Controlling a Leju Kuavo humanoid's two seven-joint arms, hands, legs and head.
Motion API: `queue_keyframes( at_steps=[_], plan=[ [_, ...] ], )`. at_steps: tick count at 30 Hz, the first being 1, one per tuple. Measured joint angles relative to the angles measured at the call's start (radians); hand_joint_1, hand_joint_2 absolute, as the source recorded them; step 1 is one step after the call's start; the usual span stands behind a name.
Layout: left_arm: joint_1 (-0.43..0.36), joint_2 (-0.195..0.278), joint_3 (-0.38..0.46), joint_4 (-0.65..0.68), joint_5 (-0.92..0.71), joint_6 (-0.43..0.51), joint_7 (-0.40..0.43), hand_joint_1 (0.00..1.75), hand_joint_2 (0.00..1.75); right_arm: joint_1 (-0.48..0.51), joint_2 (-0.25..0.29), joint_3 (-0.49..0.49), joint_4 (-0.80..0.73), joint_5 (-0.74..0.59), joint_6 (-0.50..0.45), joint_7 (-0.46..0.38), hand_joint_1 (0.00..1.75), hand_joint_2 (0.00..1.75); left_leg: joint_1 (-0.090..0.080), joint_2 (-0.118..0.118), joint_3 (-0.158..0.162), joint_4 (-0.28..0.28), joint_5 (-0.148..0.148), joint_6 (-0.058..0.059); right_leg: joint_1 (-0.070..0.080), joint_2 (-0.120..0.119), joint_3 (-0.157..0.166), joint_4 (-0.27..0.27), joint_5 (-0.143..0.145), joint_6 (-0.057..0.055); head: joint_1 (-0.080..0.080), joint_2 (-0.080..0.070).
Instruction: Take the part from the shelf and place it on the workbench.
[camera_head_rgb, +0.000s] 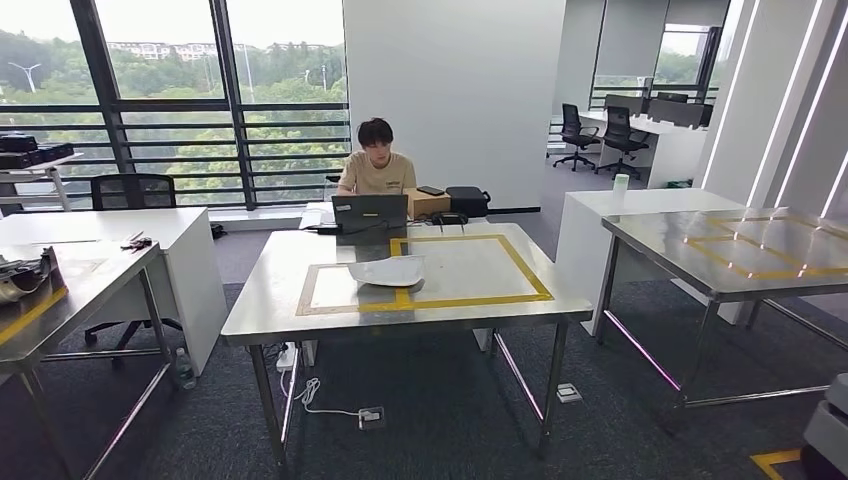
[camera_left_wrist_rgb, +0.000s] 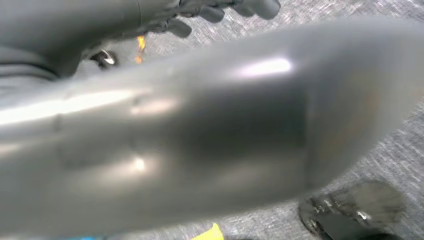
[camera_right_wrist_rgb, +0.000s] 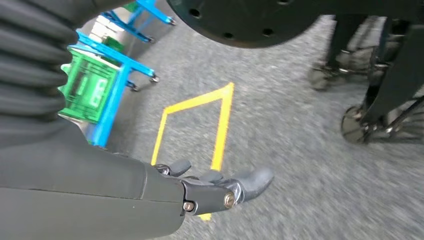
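Closest to the lens, at my left wrist, a big smooth grey part (camera_left_wrist_rgb: 200, 130) runs blurred across the view, with glare on its curved face. It lies right alongside my left hand (camera_left_wrist_rgb: 165, 17), whose dark fingers (camera_left_wrist_rgb: 260, 6) curl just beyond its edge. Whether that hand actually grips the part I cannot tell, as the contact is hidden. Grey carpet (camera_left_wrist_rgb: 395, 155) shows beneath it. My right hand (camera_right_wrist_rgb: 210, 190) hangs over the carpet with nothing in it, fingers stretched out loosely and close together. Under it is a yellow tape outline (camera_right_wrist_rgb: 220, 120) on the floor. Near that stands a blue shelf frame (camera_right_wrist_rgb: 117, 75) carrying a green crate (camera_right_wrist_rgb: 87, 90). Ahead, from the head view, a steel counter (camera_head_rgb: 480, 305) stands well apart from me, marked with a yellow tape rectangle (camera_head_rgb: 520, 268). A white curved piece (camera_head_rgb: 388, 270) rests on its top, lying over the tape's near left side. At the far edge of the counter sits a person (camera_head_rgb: 377, 165) behind a laptop (camera_head_rgb: 369, 212). Off to my right stands a second steel counter (camera_head_rgb: 720, 270), also taped in yellow.
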Motion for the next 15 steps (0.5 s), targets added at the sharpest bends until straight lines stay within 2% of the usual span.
queue_keyframes(
  at_steps=[1, 2, 3, 4, 5, 6, 7, 8, 9, 11, 12, 13, 14, 15],
  plan=[
    [-0.01, -0.005, -0.002, -0.001, -0.003, -0.001, 0.003, 0.0, 0.0, -0.001, 0.001, 0.0, 0.0, -0.001, 0.003, 0.004, 0.0, 1.75, -0.001, 0.0, -0.02, 0.002, 0.014, 0.0, -0.001, 0.0, -0.008, 0.062, -0.035, 0.003, 0.0, 0.0],
    [-0.017, -0.008, -0.003, -0.001, -0.005, -0.003, 0.011, 0.0, 0.0, -0.002, 0.001, 0.0, 0.0, -0.001, 0.004, 0.01, 0.0, 1.75, -0.001, 0.002, -0.039, 0.005, 0.028, -0.001, -0.001, 0.001, -0.007, 0.107, -0.043, 0.005, 0.0, 0.0],
    [-0.02, -0.01, -0.005, 0.0, -0.007, -0.005, 0.023, 0.0, 0.0, -0.004, 0.001, 0.0, 0.0, -0.002, 0.003, 0.018, 0.0, 1.75, -0.001, 0.004, -0.058, 0.009, 0.041, -0.003, -0.001, 0.001, 0.008, 0.124, -0.028, 0.006, 0.0, 0.0],
    [-0.02, -0.011, -0.006, 0.001, -0.006, -0.007, 0.037, 0.0, 0.0, -0.006, 0.001, 0.0, 0.0, -0.002, 0.003, 0.028, 0.0, 1.75, 0.0, 0.006, -0.078, 0.014, 0.053, -0.006, -0.002, 0.001, 0.038, 0.109, 0.0, 0.006, 0.0, 0.0],
    [-0.017, -0.012, -0.007, 0.002, -0.004, -0.009, 0.05, 0.0, 0.0, -0.007, 0.001, 0.0, 0.0, -0.002, 0.002, 0.038, 0.0, 1.75, 0.001, 0.008, -0.097, 0.021, 0.064, -0.01, -0.003, 0.001, 0.086, 0.059, 0.024, 0.005, 0.0, 0.0],
    [-0.009, -0.011, -0.008, 0.004, 0.001, -0.012, 0.061, 0.0, 0.0, -0.008, 0.001, 0.0, 0.0, -0.002, 0.001, 0.044, 0.0, 1.75, 0.002, 0.008, -0.114, 0.027, 0.074, -0.016, -0.002, 0.002, 0.142, -0.013, 0.025, 0.003, 0.001, 0.0],
    [0.001, -0.009, -0.007, 0.005, 0.008, -0.015, 0.069, 0.0, 0.0, -0.008, 0.001, 0.0, 0.0, -0.002, 0.001, 0.046, 0.0, 1.75, 0.002, 0.009, -0.127, 0.033, 0.083, -0.021, 0.0, 0.004, 0.191, -0.082, 0.015, -0.002, 0.001, 0.0],
    [0.014, -0.008, -0.007, 0.007, 0.015, -0.018, 0.073, 0.0, 0.0, -0.008, 0.001, 0.0, 0.0, -0.002, 0.001, 0.046, 0.0, 1.75, 0.002, 0.011, -0.134, 0.037, 0.09, -0.027, 0.002, 0.006, 0.223, -0.135, -0.002, -0.008, 0.001, 0.0],
    [0.025, -0.006, -0.006, 0.008, 0.021, -0.02, 0.073, 0.0, 0.0, -0.008, 0.001, 0.0, 0.0, -0.003, 0.001, 0.045, 0.0, 1.75, 0.002, 0.012, -0.137, 0.037, 0.099, -0.033, 0.005, 0.007, 0.236, -0.163, -0.017, -0.016, 0.001, 0.0],
    [0.04, -0.004, -0.003, 0.011, 0.028, -0.024, 0.067, 0.0, 0.0, -0.008, 0.001, 0.0, 0.0, -0.003, 0.001, 0.047, 0.0, 1.75, 0.004, 0.012, -0.14, 0.035, 0.111, -0.044, 0.007, 0.002, 0.225, -0.171, -0.007, -0.032, 0.0, 0.0],
    [0.044, -0.003, -0.002, 0.012, 0.029, -0.027, 0.063, 0.0, 0.0, -0.01, 0.002, 0.0, 0.0, -0.003, 0.001, 0.046, 0.0, 1.75, 0.006, 0.008, -0.146, 0.042, 0.1, -0.05, 0.006, -0.002, 0.217, -0.172, 0.003, -0.041, -0.001, 0.0],
    [0.045, -0.002, -0.001, 0.013, 0.027, -0.029, 0.061, 0.0, 0.0, -0.011, 0.002, 0.0, 0.0, -0.003, 0.001, 0.04, 0.0, 1.75, 0.007, 0.003, -0.156, 0.059, 0.074, -0.055, 0.005, -0.005, 0.208, -0.173, 0.014, -0.049, -0.001, 0.0],
    [0.045, -0.001, -0.001, 0.014, 0.024, -0.031, 0.059, 0.0, 0.0, -0.013, 0.002, 0.0, 0.0, -0.003, 0.001, 0.032, 0.0, 1.75, 0.008, -0.001, -0.168, 0.096, 0.028, -0.059, 0.005, -0.008, 0.195, -0.174, 0.027, -0.056, -0.001, 0.0],
    [0.045, 0.0, -0.001, 0.014, 0.022, -0.032, 0.059, 0.0, 0.0, -0.014, 0.003, 0.0, 0.0, -0.003, 0.001, 0.026, 0.0, 1.75, 0.009, -0.004, -0.175, 0.115, 0.001, -0.061, 0.005, -0.008, 0.189, -0.174, 0.033, -0.059, -0.002, 0.0]
  ],
)
